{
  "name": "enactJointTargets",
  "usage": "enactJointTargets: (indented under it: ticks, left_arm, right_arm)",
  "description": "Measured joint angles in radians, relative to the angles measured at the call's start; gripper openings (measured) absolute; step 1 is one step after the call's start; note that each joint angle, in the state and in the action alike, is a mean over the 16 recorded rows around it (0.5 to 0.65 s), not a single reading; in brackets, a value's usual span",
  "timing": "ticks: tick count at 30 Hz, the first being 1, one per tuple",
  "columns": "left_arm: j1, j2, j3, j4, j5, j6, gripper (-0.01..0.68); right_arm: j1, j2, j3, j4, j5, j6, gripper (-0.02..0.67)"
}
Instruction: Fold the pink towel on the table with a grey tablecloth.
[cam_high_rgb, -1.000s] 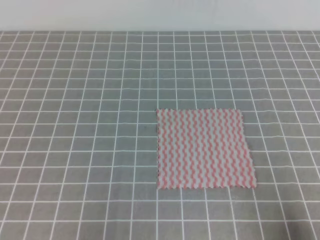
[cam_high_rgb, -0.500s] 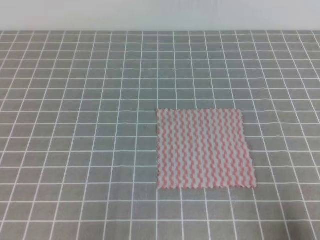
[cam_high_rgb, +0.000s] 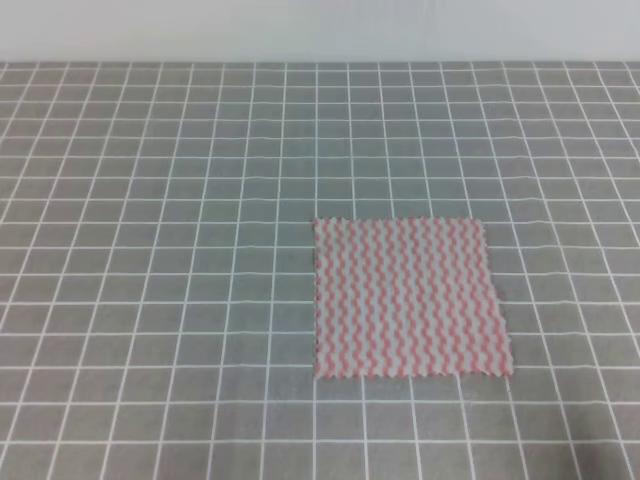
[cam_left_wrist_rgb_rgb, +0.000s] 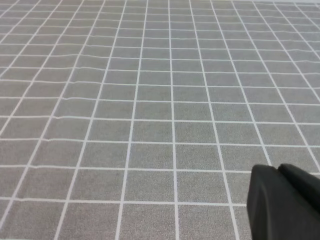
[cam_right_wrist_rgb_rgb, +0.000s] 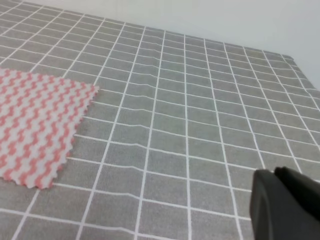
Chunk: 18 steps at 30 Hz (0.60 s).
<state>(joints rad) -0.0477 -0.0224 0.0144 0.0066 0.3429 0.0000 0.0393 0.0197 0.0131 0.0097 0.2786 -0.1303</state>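
The pink towel (cam_high_rgb: 408, 298) lies flat and spread out on the table with a grey tablecloth (cam_high_rgb: 150, 250), right of centre and towards the front. Its pink-and-white zigzag stripes and frayed right corner (cam_right_wrist_rgb_rgb: 35, 130) fill the left side of the right wrist view. Neither gripper shows in the exterior high view. Only a black part of my left gripper (cam_left_wrist_rgb_rgb: 285, 205) shows at the lower right of the left wrist view, over bare gridded cloth (cam_left_wrist_rgb_rgb: 150, 100). A black part of my right gripper (cam_right_wrist_rgb_rgb: 282, 205) sits to the right of the towel, apart from it. Neither gripper's fingertips are in view.
A plain white wall (cam_high_rgb: 320, 30) runs behind the table's far edge. In the right wrist view the cloth's right edge (cam_right_wrist_rgb_rgb: 305, 75) falls away near the wall. Slight ripples run across the tablecloth (cam_right_wrist_rgb_rgb: 165, 100).
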Motion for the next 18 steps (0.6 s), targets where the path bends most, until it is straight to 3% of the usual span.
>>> enactJointTargets:
  ticks: [18]
  left_arm:
    - [0.0, 0.0, 0.0, 0.0, 0.0, 0.0, -0.002]
  right_arm:
    - [0.0, 0.002, -0.005, 0.205, -0.001, 0.0, -0.018]
